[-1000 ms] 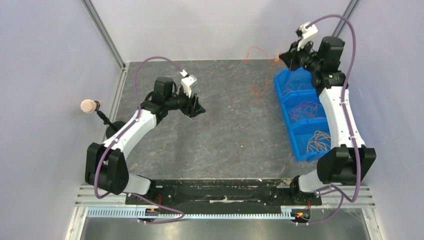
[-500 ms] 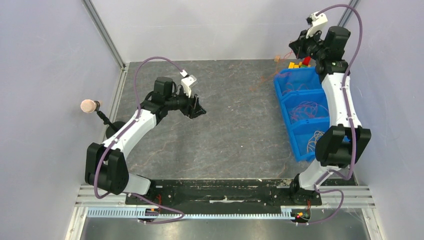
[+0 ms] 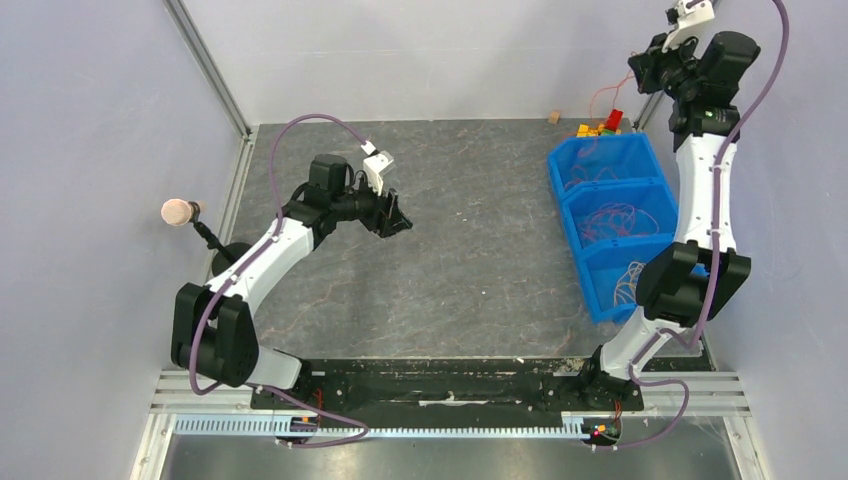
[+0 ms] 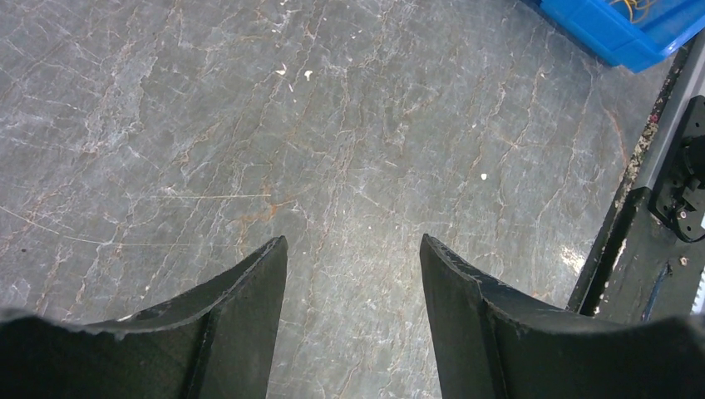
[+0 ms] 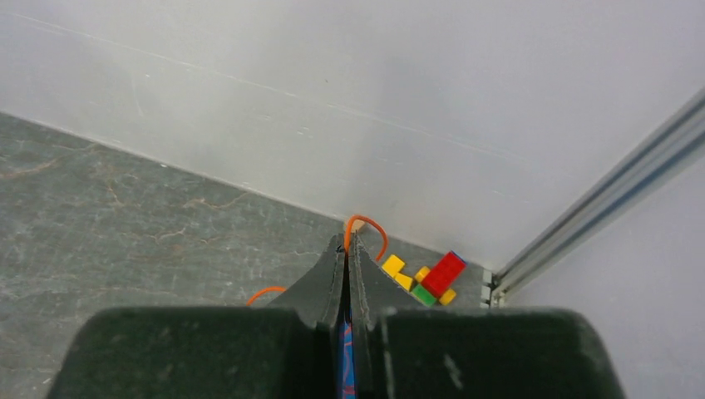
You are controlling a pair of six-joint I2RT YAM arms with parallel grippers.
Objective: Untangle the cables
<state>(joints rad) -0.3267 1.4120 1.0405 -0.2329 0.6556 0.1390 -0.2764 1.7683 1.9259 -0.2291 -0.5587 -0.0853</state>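
My right gripper (image 3: 652,68) is raised high at the back right corner, shut on a thin orange cable (image 3: 592,103) that hangs down toward the far compartment of the blue bin (image 3: 556,170). In the right wrist view the jaws (image 5: 347,246) are pressed together, with the orange cable (image 5: 372,224) looping out at the tips. Red cables (image 3: 606,220) lie in the middle compartment and pale orange ones (image 3: 632,280) in the near one. My left gripper (image 3: 396,220) is open and empty above bare table, and its wrist view (image 4: 353,249) shows only table between the fingers.
Coloured toy bricks (image 3: 601,125) lie behind the bin by the back wall and also show in the right wrist view (image 5: 432,278). A small wooden cube (image 3: 553,117) sits near them. A microphone (image 3: 178,212) stands at the left. The bin's corner (image 4: 615,37) shows in the left wrist view.
My right gripper has risen and moved back and right, lifting the orange cable off the table toward the back corner above the bin. The left arm has not moved.
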